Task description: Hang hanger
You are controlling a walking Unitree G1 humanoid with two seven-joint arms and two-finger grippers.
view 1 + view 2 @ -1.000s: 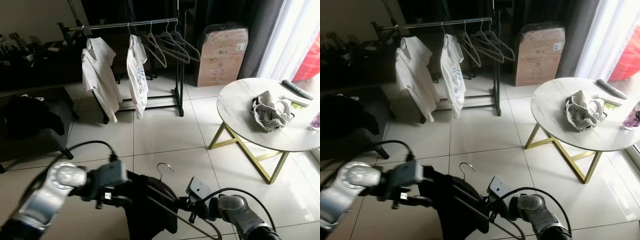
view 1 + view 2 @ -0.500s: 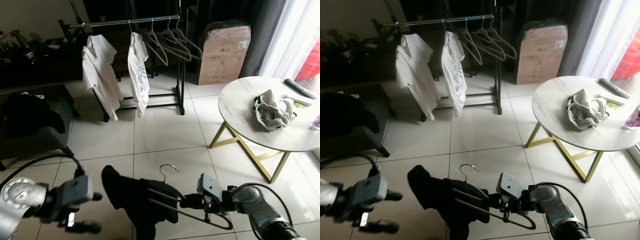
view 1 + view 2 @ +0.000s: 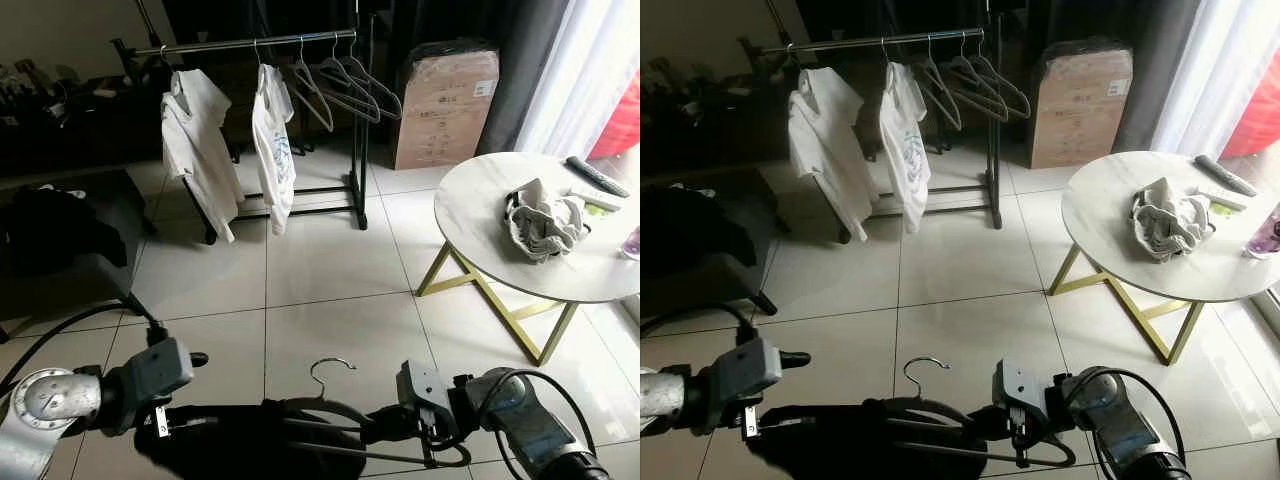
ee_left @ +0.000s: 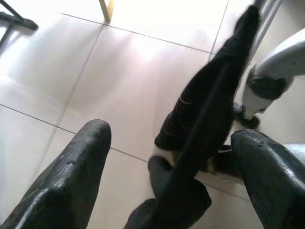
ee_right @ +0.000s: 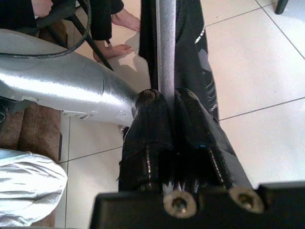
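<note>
A grey wire hanger carrying a black garment lies almost level low in front of me, hook up. My right gripper is shut on the hanger's bar, its fingers pressed against the metal. My left gripper is open, its fingers wide apart with the black garment running between them; it reaches into the garment's left end. Across the room stands a clothes rail with two white T-shirts and several empty hangers.
A round white table on gold legs holds a crumpled cloth at the right. A cardboard box stands behind it. A dark bench with black clothes is at the left. A person's bare feet are close to me.
The hanger has levelled out. The bunched garment now stretches out to the left, and my left gripper has swung in from the lower left to its end.
</note>
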